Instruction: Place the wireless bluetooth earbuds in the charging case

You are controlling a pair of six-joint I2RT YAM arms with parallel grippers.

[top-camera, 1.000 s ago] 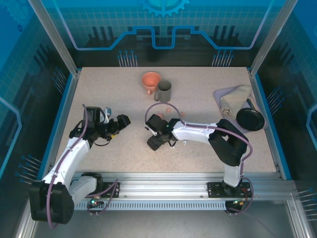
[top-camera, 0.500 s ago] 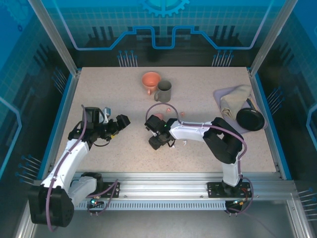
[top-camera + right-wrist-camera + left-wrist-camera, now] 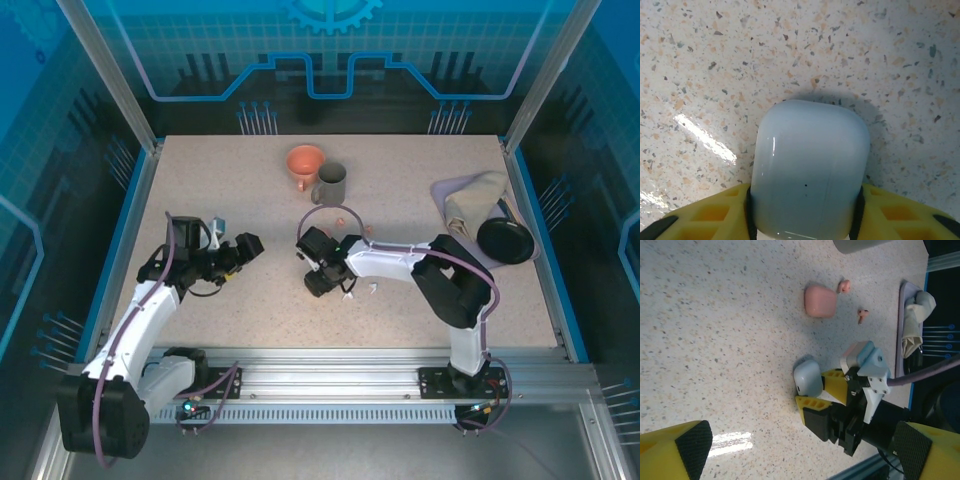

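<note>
While the right hand (image 3: pixel 815 390) squeezes the white case (image 3: pixel 807 165), the left hand (image 3: pixel 246 246) hangs wide apart. Two pink earbuds (image 3: pixel 843 286) lie beside the pink case (image 3: pixel 820 301). Next, I think, a case needs opening.

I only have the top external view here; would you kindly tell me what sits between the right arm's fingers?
Observer: The right wrist view shows a white case between the right gripper's yellow fingers, pads against both its sides.
Operator: Thank you. Is another case nearby?
Observer: In the left wrist view a pink case lies flat on the table, apart from the white one.
Operator: And the earbuds?
Observer: Two pink earbuds lie loose on the table near it, outside any case.
</note>
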